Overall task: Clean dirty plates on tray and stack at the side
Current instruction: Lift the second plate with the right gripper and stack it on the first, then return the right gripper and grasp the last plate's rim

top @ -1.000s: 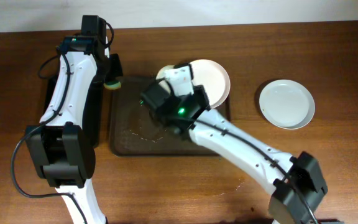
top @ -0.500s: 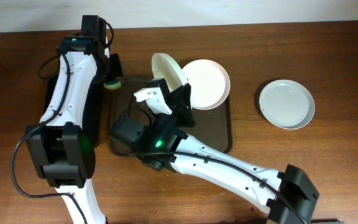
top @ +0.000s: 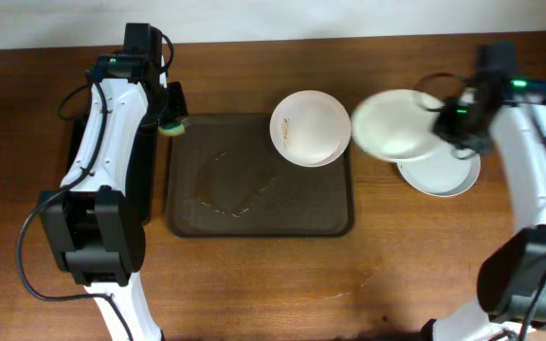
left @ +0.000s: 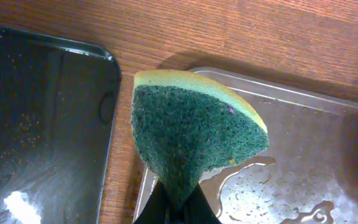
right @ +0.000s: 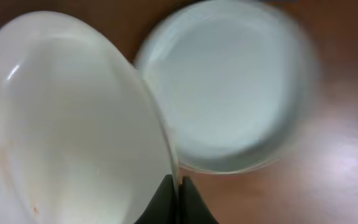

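The dark brown tray (top: 254, 204) lies at the table's middle. One white plate (top: 311, 128) with a thin yellow smear sits on its far right corner. My right gripper (top: 441, 121) is shut on the rim of a second plate (top: 391, 123), held above the table just left of a third plate (top: 444, 170) that rests on the wood to the right. In the right wrist view the held plate (right: 73, 118) is pinched at its edge beside the resting plate (right: 229, 93). My left gripper (top: 172, 118) is shut on a green-and-yellow sponge (left: 191, 130) over the tray's far left corner.
A narrower black tray (left: 42, 124) lies left of the brown tray, under my left arm. Water patches and crumbs show on the brown tray's surface (left: 291, 174).
My right arm swung from over the tray to the right, carrying a plate off the tray to beside the plate on the wood. The left arm stayed still.
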You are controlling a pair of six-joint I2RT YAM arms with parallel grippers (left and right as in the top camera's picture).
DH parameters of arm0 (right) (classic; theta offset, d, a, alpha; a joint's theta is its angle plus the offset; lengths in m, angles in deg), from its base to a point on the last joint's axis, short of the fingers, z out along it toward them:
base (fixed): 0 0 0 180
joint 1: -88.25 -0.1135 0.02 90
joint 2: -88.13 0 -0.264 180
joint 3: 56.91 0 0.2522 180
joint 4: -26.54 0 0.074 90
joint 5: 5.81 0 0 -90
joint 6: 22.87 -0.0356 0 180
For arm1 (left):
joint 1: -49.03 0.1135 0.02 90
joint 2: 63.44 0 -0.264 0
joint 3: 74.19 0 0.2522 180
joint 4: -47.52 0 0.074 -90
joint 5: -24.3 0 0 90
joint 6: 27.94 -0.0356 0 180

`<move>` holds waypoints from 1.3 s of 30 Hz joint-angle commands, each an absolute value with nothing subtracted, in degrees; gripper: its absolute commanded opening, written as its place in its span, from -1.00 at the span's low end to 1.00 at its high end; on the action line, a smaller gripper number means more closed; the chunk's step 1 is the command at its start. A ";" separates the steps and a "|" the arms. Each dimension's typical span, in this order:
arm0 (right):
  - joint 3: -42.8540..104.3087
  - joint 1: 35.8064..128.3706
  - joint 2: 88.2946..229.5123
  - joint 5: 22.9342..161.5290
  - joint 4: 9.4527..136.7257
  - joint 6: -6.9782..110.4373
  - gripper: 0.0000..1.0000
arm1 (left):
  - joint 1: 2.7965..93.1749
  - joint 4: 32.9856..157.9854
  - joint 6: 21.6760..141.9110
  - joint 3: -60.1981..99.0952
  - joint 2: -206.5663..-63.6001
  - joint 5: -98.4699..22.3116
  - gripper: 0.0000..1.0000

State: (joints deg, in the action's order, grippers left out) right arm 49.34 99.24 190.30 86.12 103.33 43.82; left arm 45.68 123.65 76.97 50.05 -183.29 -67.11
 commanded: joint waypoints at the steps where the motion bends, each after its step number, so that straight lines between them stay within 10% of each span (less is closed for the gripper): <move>1: 48.14 107.93 189.12 84.55 103.11 44.43 -0.92 | 45.83 123.67 76.06 50.24 -184.99 -66.49 -0.96; 6: 32.51 112.68 189.23 78.43 90.35 44.21 -0.90 | 45.83 123.47 76.08 50.24 -185.37 -66.49 -0.96; 9: 28.92 110.08 189.38 80.75 85.76 44.23 -0.37 | 45.83 123.52 76.08 50.24 -185.37 -66.49 -0.97; 16: 42.96 87.41 189.47 88.66 88.97 44.06 -0.06 | 45.83 123.54 76.06 50.24 -185.37 -66.49 -0.96; 31: 42.89 73.53 207.55 87.22 84.40 21.61 -0.92 | 45.83 123.52 76.08 50.24 -185.37 -66.49 -0.97; 39: 42.91 66.23 207.55 95.24 91.04 25.35 -0.92 | 45.83 123.52 76.08 50.24 -185.37 -66.52 -0.96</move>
State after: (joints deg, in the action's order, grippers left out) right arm 42.48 69.09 206.93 91.89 89.78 24.54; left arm 45.68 123.63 76.97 50.03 -184.97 -67.11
